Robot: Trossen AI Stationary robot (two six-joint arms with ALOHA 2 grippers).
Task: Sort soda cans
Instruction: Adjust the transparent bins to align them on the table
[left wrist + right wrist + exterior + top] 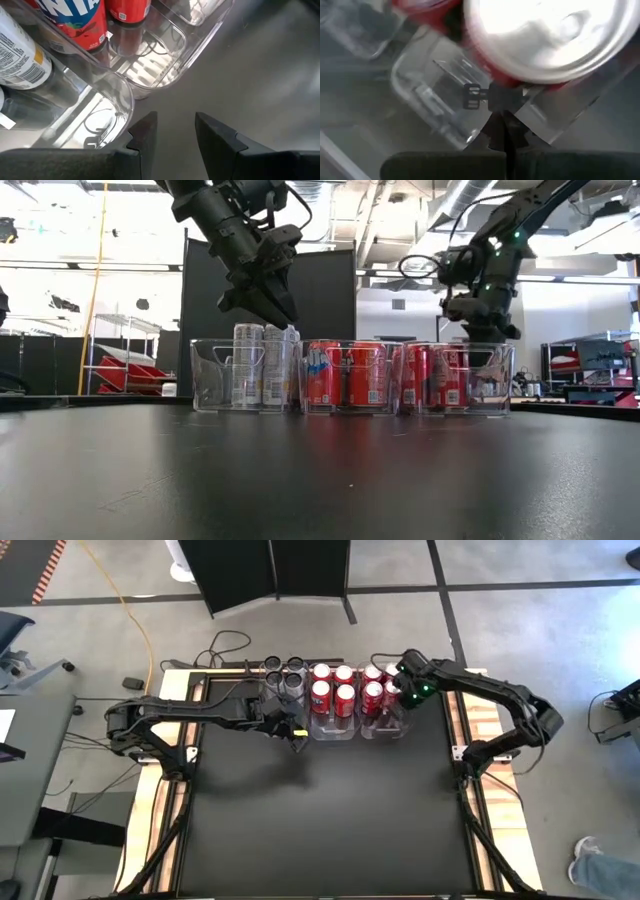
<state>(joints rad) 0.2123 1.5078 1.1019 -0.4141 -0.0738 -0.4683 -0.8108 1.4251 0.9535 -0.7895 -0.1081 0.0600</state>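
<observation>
Three clear plastic bins in a row at the far edge of the black desk, side by side. In the left bin, silver-grey cans upright, toward its far end; near end bare. In the middle bin, red cans upright, four counted from above. In the right bin, more red cans, upright.

Left gripper hanging above the near end of the left bin, close to the wall shared with the middle bin, tilted downward. Jaws parted a little, a narrow gap between the two dark fingers, nothing held. Through the left wrist view: the rounded near corners of two bins, a silver-grey can's label and a red can behind clear walls.

Right gripper over the far right part of the right bin, green light glowing on the wrist. Jaws closed tight, tips meeting with no gap, nothing between them. Directly ahead in the right wrist view, the silver top of a red can, very near; whether touching, cannot tell.

At the lower right corner of the high view, a person's shoe and trouser leg on the floor beside the desk.
</observation>
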